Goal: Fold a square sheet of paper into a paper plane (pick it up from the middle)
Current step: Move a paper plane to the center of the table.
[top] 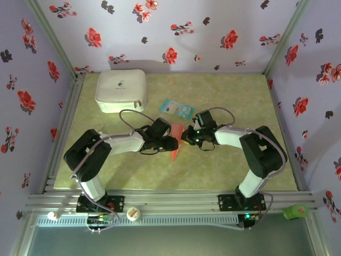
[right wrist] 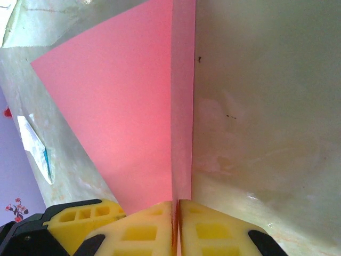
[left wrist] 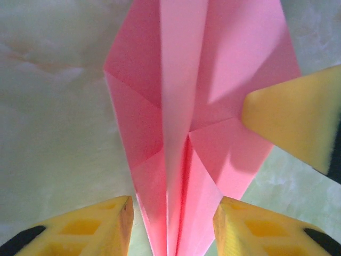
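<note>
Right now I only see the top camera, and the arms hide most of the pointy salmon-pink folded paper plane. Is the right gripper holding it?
Observer: Yes. The right gripper is shut on a creased edge of the salmon-pink folded paper plane.
Operator: And the left one?
Observer: The left gripper is open, one yellow finger on each side of the plane's narrow end.
Operator: What folds show?
Observer: Diagonal creases on both sides run into a long centre fold.

The pink paper plane (left wrist: 181, 106) lies mid-frame on the pale counter (left wrist: 53, 133), its narrow end between the left end effector's (left wrist: 173, 209) parted fingers (left wrist: 106, 226); another yellow pad (left wrist: 287, 120) touches its right side.
</note>
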{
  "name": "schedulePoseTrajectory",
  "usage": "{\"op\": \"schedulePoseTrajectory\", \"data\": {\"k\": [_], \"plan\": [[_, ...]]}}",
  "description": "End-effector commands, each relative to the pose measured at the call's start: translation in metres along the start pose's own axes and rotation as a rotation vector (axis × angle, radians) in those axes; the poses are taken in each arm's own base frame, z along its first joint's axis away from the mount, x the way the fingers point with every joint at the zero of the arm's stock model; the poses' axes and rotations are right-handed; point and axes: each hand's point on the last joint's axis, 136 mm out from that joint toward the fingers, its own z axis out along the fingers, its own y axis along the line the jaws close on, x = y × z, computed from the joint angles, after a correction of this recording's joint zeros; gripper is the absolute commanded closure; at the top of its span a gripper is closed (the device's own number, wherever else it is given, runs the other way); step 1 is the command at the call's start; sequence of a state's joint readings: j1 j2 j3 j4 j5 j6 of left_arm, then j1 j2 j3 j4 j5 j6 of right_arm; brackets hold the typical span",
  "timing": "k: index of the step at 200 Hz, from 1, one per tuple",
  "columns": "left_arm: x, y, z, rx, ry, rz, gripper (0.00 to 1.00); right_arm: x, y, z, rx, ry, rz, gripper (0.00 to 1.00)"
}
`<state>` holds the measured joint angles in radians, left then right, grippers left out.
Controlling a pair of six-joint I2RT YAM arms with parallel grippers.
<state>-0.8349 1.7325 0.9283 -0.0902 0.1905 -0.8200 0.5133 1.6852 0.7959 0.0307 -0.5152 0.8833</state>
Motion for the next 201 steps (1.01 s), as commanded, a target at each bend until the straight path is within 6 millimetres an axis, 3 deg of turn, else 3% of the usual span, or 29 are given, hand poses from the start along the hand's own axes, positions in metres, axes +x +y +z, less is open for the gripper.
{"op": "schedulePoseTrajectory", "data": {"k": [1, 136, 201], "plan": [[-0.004, 0.003, -0.006, -0.025, -0.02, 0.009, 0.55, -0.004, 0.003, 0.001, 0.005, -0.008, -0.012, 0.89], [-0.004, -0.012, 0.007, 0.046, 0.016, 0.011, 0.59, -0.003, 0.003, 0.001, 0.006, -0.005, -0.012, 0.89], [-0.004, -0.017, 0.006, 0.061, 0.023, 0.032, 0.7, -0.003, 0.003, 0.001, 0.005, -0.008, -0.012, 0.89]]}}
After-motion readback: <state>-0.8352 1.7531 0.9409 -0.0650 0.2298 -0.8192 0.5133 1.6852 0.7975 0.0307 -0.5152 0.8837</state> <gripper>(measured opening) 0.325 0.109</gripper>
